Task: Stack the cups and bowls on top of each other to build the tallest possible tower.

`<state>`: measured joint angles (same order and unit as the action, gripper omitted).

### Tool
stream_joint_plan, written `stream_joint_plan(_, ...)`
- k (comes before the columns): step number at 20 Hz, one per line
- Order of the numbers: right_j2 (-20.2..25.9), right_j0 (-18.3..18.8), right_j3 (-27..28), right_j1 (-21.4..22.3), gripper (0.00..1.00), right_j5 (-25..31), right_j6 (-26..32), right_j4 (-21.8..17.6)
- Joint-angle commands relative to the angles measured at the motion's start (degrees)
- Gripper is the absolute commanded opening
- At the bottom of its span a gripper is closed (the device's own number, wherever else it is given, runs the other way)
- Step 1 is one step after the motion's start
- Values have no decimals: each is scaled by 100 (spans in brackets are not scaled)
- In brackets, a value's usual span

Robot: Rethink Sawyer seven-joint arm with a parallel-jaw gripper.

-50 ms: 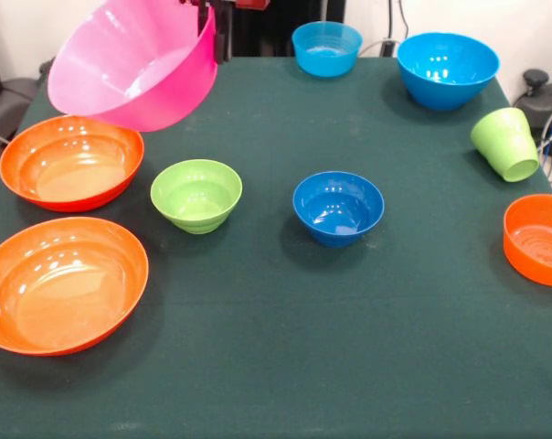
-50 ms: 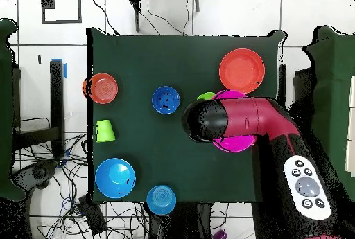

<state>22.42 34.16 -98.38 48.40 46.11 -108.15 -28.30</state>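
Front view shows the pink bowl [image 1: 134,64] lifted off the tabletop [image 1: 285,347] and tilted, its mouth turned toward the camera, hanging above the far rim of one wide orange bowl [image 1: 71,162]. A second wide orange bowl [image 1: 61,283] sits nearer the camera, just beside the first. The end effector [image 1: 212,7] shows only as dark and red parts at the top edge, behind the pink bowl's rim; whether it is open or closed cannot be told. The small green bowl [image 1: 196,194] stands next to the far orange bowl, and the dark blue bowl [image 1: 338,207] sits near the middle. Two sky blue bowls [image 1: 327,48] [image 1: 447,69] stand along the far edge. The green cup [image 1: 505,144] lies on its side, near the smaller orange bowl [image 1: 537,240]. From overhead, the arm [image 2: 239,120] covers most of the pink bowl.
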Motion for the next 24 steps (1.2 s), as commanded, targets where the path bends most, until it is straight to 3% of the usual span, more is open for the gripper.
stream_joint_plan(1,488,304,-13,-304,0,-127,1458,-443)
stream_joint_plan(10,933,1096,-341,10,0,-19,1880,-405)
stream_joint_plan(24,1362,1413,-353,-24,0,102,1893,-716)
